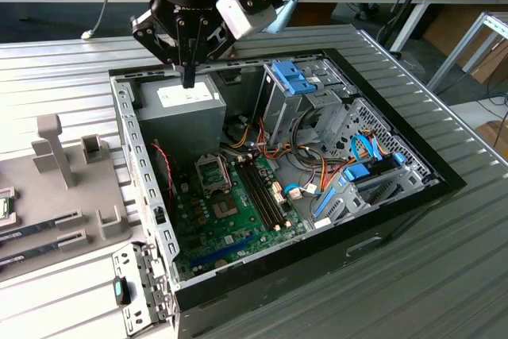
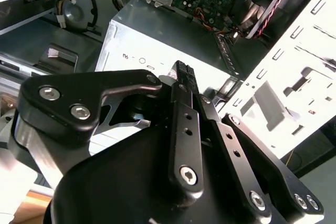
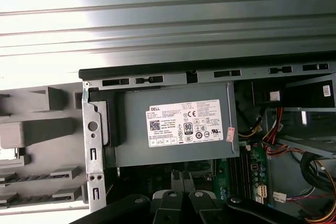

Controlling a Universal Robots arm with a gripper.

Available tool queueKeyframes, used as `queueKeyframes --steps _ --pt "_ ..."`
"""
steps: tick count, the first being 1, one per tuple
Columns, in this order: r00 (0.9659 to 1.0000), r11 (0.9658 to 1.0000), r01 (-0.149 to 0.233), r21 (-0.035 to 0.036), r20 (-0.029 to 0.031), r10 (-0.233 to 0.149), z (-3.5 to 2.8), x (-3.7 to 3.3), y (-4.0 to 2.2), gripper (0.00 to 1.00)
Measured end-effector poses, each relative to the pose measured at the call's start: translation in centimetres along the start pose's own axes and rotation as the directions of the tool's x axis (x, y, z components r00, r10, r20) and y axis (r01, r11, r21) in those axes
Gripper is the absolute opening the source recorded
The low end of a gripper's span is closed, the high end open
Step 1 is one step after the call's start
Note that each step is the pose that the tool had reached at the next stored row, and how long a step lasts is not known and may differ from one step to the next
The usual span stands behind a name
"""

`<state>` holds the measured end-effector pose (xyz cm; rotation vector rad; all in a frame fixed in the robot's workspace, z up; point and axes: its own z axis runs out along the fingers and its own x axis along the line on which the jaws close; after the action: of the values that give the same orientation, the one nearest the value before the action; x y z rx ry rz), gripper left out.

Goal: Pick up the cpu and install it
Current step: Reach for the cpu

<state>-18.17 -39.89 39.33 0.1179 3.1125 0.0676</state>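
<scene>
Gripper (image 2: 184,73) linkage sits closest to the lens in both wrist views: black links, fingers drawn together, nothing between them.

Exterior view, from its left to its right:

- The cpu (image 1: 3,206) is at the far left edge, partly cut by the frame. It lies flat in a grey fixture tray (image 1: 107,224) on the ribbed metal table (image 1: 444,275), well apart from the gripper.
- Two memory sticks (image 1: 48,221) lie in slots of the same tray, just right of the cpu. An upright post (image 1: 51,144) stands behind them.
- An open computer case (image 1: 397,200) lies on its side, right of the tray. Whether case and tray touch cannot be told.
- The gripper hangs fingers-down over the power supply (image 1: 178,113) in the case's far left corner, above its labelled top. Contact cannot be told.
- A green motherboard (image 1: 238,232) covers the case floor. A square socket (image 1: 213,172) with a metal frame sits near the power supply, and long dark memory slots (image 1: 262,192) lie just to its right.
- A drive cage (image 1: 317,105) with a blue latch stands at the back. Orange and blue cables (image 1: 361,152) run to its right.
</scene>
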Motion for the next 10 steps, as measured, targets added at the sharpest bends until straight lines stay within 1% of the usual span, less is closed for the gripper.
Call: queueKeyframes --steps 7,10 --pt "1.0000 1.0000 0.000 0.0000 0.0000 0.000 -0.01 0.55 -0.04 0.11" --pt "1.0000 1.0000 0.000 0.0000 0.0000 0.000 -0.02 0.89 -0.07 0.11"
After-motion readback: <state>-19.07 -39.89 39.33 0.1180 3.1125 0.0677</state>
